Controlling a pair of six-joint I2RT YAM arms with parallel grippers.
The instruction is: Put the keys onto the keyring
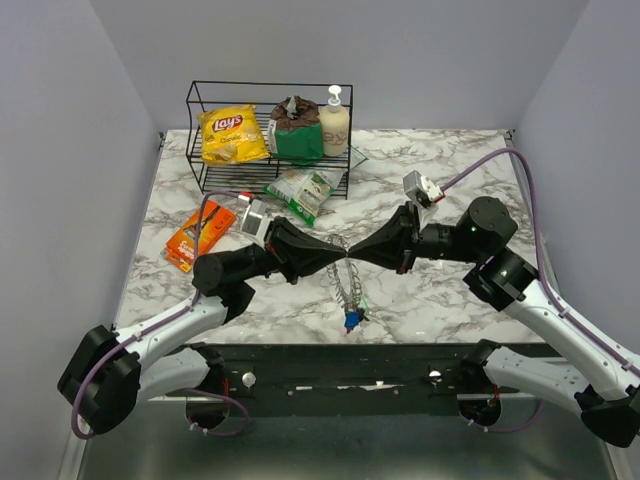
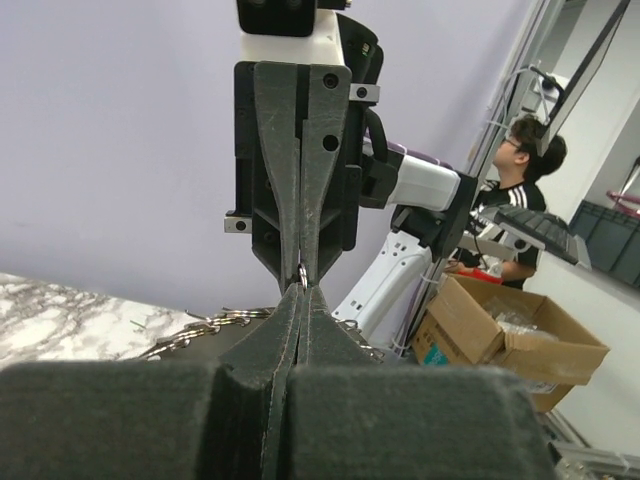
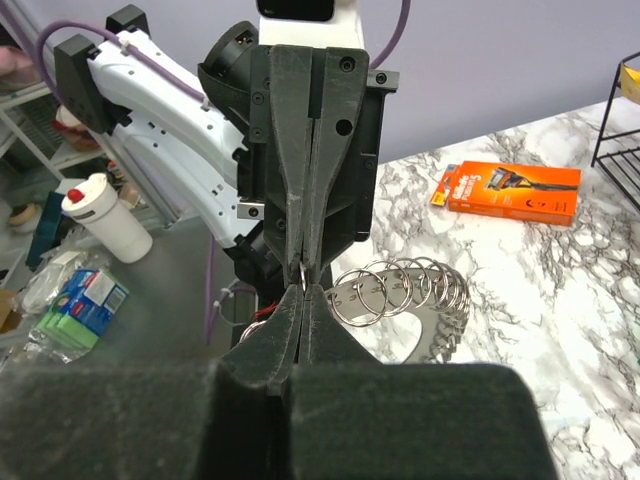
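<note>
- The marble table (image 1: 450,170) is seen from above, with both arms reaching in to its middle.
- At the far edge a black wire rack (image 1: 270,86) is set, and in it a yellow crisp bag (image 1: 232,135), a green-wrapped packet (image 1: 297,138) and a soap bottle (image 1: 334,122) are stood.
- The left gripper (image 1: 338,259) and the right gripper (image 1: 356,256) are brought nose to nose above the table, tips touching.
- Both claws are pressed fully together, and one small metal loop at the top of the keyring (image 1: 349,288) is pinched where the tips meet; this is shown plainly in both wrist views.
- An orange flat packet (image 1: 200,233) is laid on the table's left side, well apart from the grippers.
- A green pouch (image 1: 303,190) is laid just in front of the rack.
- The keyring is hung down from the joined tips, its coils trailing toward the near edge.
- The keys (image 1: 352,320) are found at its lower end; a blue head is made out, the rest is too small to tell.
</note>
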